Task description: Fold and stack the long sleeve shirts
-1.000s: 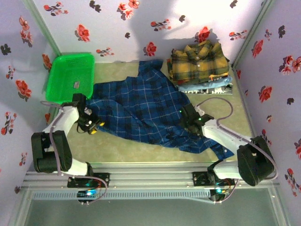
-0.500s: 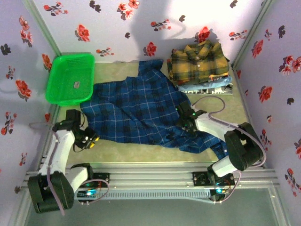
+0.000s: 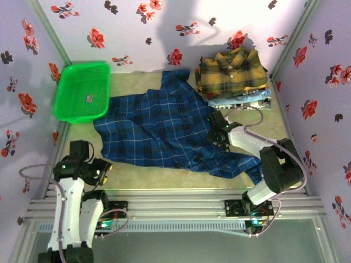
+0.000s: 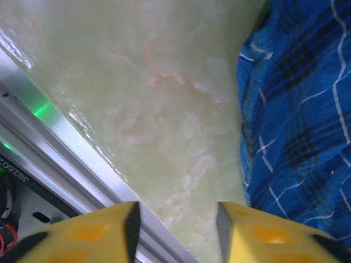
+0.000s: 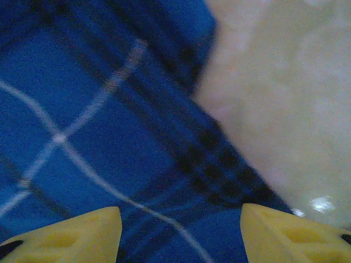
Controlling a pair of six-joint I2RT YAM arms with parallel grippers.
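While one shirt lies open, the job stands part done, by my reading. Table [image 3: 164, 176]: pale green top, bearing all below. Blue shirt [image 3: 164, 129]: dark plaid with thin white lines, spread loose and rumpled across the middle, a sleeve towards 12 o'clock, another trailing off to 4 o'clock, its left edge close to the left gripper; no tidy fold shows in it, so its folding looks barely begun or not begun, and it is not on the stack. Mustard shirt [image 3: 231, 71]: folded, collar up, topping a stack at 1 o'clock on the table. Light blue shirts [image 3: 249, 100]: folded, under the mustard one, edges showing at the stack's near side; how many, I cannot tell. Basket [image 3: 88, 64]: green plastic, at 10 o'clock, holding a small label or tag, no shirt. Left gripper [image 3: 104, 169]: at 8 o'clock, beside the near rail; the wrist view shows it [image 4: 175, 224] with jaws parted over bare table, gripping nothing, the blue shirt [image 4: 296, 109] off at its 2 o'clock. Right gripper [image 3: 220, 132]: at the shirt's 3 o'clock edge; its wrist view shows it [image 5: 181, 230] with jaws apart close above the plaid [image 5: 82, 109] where cloth meets table, nothing seen pinched between them. Left to do, by this showing: fold the blue shirt and set it on the stack.
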